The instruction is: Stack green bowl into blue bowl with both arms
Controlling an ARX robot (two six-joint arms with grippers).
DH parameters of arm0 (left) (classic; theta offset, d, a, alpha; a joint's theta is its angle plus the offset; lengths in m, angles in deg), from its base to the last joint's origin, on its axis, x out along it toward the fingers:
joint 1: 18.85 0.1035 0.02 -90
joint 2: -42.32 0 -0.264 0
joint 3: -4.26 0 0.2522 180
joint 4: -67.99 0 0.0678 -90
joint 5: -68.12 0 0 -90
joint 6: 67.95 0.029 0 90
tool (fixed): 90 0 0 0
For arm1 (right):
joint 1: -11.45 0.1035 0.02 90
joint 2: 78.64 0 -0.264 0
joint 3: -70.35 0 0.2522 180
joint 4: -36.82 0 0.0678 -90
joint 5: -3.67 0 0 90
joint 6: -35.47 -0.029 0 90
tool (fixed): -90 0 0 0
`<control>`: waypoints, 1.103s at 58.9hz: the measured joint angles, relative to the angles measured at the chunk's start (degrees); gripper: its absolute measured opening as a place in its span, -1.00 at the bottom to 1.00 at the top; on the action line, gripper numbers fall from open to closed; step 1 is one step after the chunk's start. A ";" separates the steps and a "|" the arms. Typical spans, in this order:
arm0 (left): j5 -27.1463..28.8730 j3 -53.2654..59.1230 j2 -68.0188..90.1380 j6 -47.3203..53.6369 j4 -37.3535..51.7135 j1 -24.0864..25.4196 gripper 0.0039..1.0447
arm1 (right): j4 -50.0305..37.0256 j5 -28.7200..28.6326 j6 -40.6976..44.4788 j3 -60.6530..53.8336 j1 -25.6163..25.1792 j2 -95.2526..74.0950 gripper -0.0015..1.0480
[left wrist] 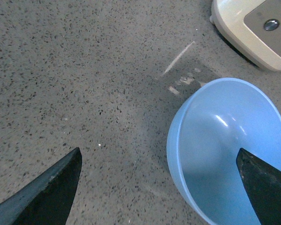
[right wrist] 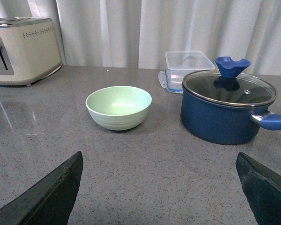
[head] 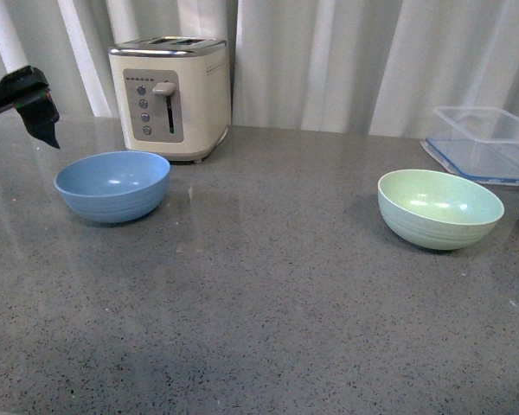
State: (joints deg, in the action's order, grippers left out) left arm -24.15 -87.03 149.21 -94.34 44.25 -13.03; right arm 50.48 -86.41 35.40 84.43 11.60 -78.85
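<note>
Right hand (right wrist: 159, 158) spread wide, I've got green bowl (right wrist: 118, 107) straight ahead; left hand (left wrist: 159, 157) apart too, above blue bowl (left wrist: 225, 140) rim.

The blue bowl (head: 112, 186) is light cornflower-blue, round and matte, with faint ridges low on its outside. It stands upright in the left half of the tabletop (head: 268, 294), nearer the far edge than the near one. The green bowl (head: 439, 207) is pale mint, of like shape and size and ridged the same way. It stands upright in the right half, well apart from the blue one. The black left arm (head: 24, 97) hangs above the left edge near the blue bowl, its left fingers (left wrist: 47, 197) spread wide, one over the bowl's inside. The right fingers (right wrist: 42, 197) are also spread wide, well apart from the green bowl.
</note>
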 joint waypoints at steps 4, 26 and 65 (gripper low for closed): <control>-1.31 -1.64 2.75 -0.48 0.11 -0.13 0.88 | 0.00 0.00 0.00 0.00 0.00 0.00 0.81; -1.75 -7.26 10.71 -2.38 -0.96 -1.97 0.86 | 0.00 0.02 0.00 0.00 0.00 0.00 0.81; -2.49 -6.62 8.13 -3.78 -2.14 -4.13 -0.94 | 0.00 0.00 0.00 0.00 0.00 0.00 0.81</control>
State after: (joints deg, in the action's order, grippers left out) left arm -26.64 -93.66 157.35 -98.12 42.11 -17.16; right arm 50.48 -86.41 35.40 84.43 11.60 -78.85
